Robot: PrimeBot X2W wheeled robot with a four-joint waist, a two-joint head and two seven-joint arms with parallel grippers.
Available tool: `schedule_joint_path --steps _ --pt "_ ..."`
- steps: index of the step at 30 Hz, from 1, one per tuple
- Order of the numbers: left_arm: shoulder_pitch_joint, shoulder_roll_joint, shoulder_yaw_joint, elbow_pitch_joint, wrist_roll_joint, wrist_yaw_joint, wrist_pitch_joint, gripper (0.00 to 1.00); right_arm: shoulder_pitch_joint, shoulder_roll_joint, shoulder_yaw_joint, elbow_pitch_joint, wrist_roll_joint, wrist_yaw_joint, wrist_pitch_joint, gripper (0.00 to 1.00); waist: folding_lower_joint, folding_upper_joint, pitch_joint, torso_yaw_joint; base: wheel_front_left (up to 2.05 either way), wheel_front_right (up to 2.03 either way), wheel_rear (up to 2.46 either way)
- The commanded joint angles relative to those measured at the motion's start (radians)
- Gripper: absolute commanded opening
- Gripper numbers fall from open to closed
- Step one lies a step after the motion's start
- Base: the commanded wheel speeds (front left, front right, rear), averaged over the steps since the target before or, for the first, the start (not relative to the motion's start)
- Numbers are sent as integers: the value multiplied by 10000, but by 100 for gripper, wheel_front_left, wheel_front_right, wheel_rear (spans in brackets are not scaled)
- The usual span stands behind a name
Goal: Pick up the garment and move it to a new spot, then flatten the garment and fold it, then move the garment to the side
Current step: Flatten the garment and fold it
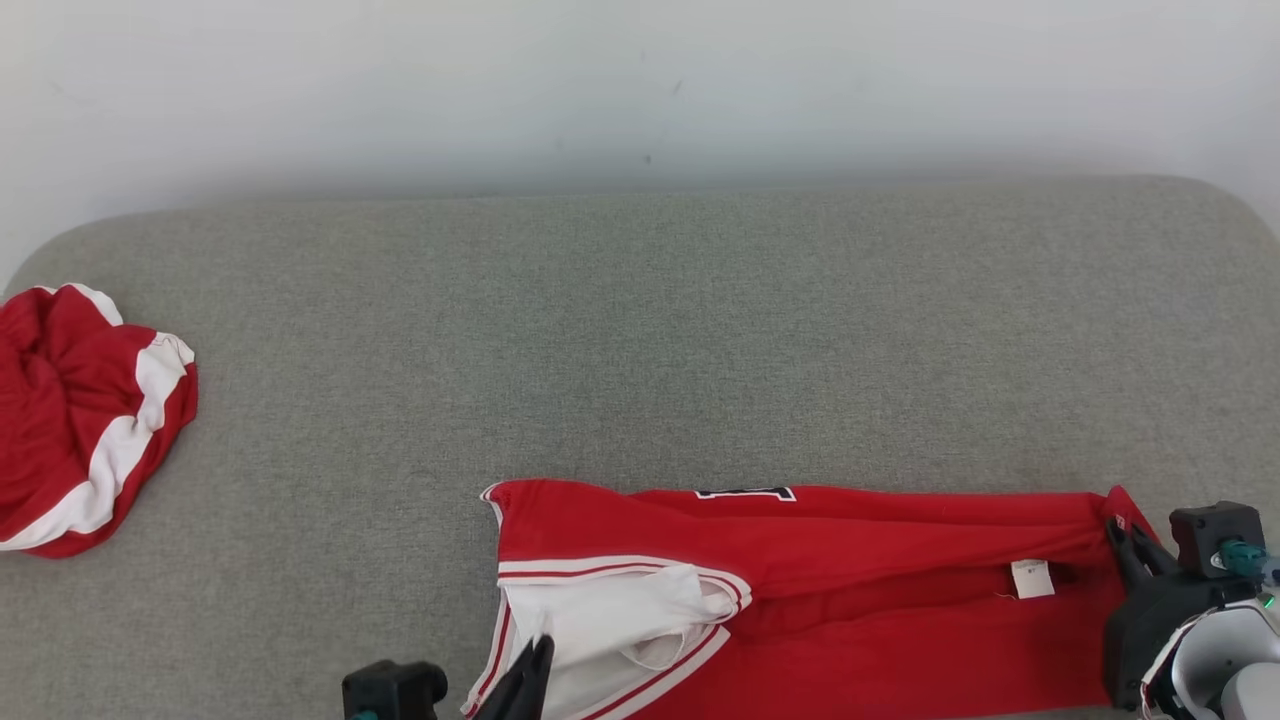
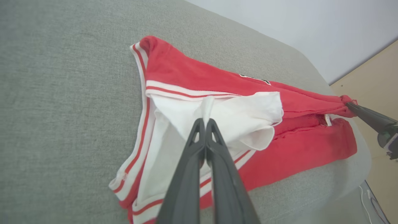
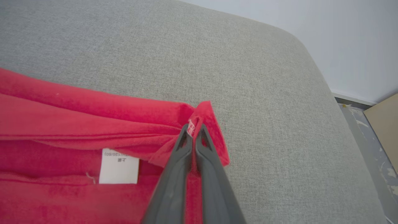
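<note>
The garment (image 1: 860, 560) is a red jersey with white trim and a white inner panel, stretched sideways along the near edge of the grey cushioned surface (image 1: 640, 330). My left gripper (image 1: 535, 655) is shut on a fold of the white panel (image 2: 217, 115) at the jersey's left end; the left wrist view shows the pinch at my left gripper's tips (image 2: 205, 122). My right gripper (image 1: 1125, 535) is shut on the red corner at the right end, seen close as my right gripper (image 3: 193, 129) pinches cloth beside a white label (image 3: 118, 166).
A second red and white garment (image 1: 80, 420) lies crumpled at the far left edge of the surface. A pale wall rises behind. The surface's rounded right edge (image 3: 335, 102) drops to bare floor (image 3: 367, 130).
</note>
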Motion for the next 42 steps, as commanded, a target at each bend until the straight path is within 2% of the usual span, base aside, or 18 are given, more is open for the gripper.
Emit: schedule_joint_path --steps 1,2,3,4,6,10,11,12,13,22,28,34,42 --pt "192 11 -20 -61 -61 45 39 0 147 62 -7 10 -133 -29 50 0 0 0 -25 8 0 0 0" --pt "277 16 -69 -60 -96 61 105 0 181 112 -19 -12 -127 -29 127 5 0 0 -39 3 0 0 0" --pt "336 48 -104 -62 -118 79 169 0 208 135 -24 -42 -165 -29 184 19 0 0 -48 -9 0 0 0" --pt "395 52 -106 -75 -160 118 201 0 238 126 -19 -12 -155 -29 255 39 0 0 -58 -16 0 0 0" --pt "495 89 -141 -65 -197 159 243 0 257 146 -12 11 -122 -29 352 100 0 0 -86 -19 0 0 0" --pt "662 115 -179 13 -231 191 256 0 418 247 -224 -99 -102 -29 345 100 0 0 -169 -2 0 0 0" --pt "661 98 -185 30 -250 165 222 7 463 295 -300 -153 -82 -29 301 100 0 0 -202 7 0 0 0" --pt "669 89 -192 50 -250 157 189 38 491 344 -368 -224 -74 -29 279 100 0 0 -238 10 0 0 0" --pt "683 91 -215 80 -209 138 165 100 530 398 -444 -318 -66 -29 253 100 0 0 -283 10 0 0 0" --pt "744 181 -104 367 89 -69 -555 100 1024 858 -1043 -1051 48 -29 253 100 0 0 -721 52 0 0 0" --pt "782 190 715 410 811 -319 -1213 100 1377 1189 -1481 -1448 153 -29 371 100 0 0 -1002 153 0 0 0" --pt "992 -349 2718 -141 2355 -966 -1248 100 1409 1466 -1719 -1677 268 -29 531 100 0 0 -1014 185 0 0 0" --pt "1300 -1594 5496 -324 4073 -2157 -1253 100 1101 1573 -1762 -1372 475 -29 744 100 0 0 -739 138 0 0 0"
